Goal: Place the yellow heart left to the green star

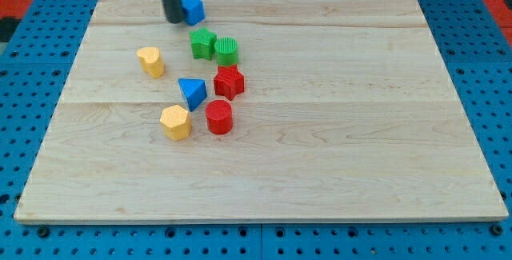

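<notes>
Fingers are absent on this rod, so nothing spreads or pinches: my tip (173, 18) touches the blue block (193, 9) near the surface's (360, 132) top edge, while the yellow heart (150, 61) lies below it (toward the view's bottom), already left of the green star (202, 43).

Blocks grouped left of centre on the board (336, 156); my tip (174, 18) at the view's top.

Tip touches cube (193, 9) on its left. Below: star (202, 44) touching cylinder (226, 50) on its right; heart (150, 62) apart to the left. Second star (229, 82) below the cylinder, triangle (192, 93) just left of it. Lowest: hexagon (175, 122) left, second cylinder (218, 118) right.
</notes>
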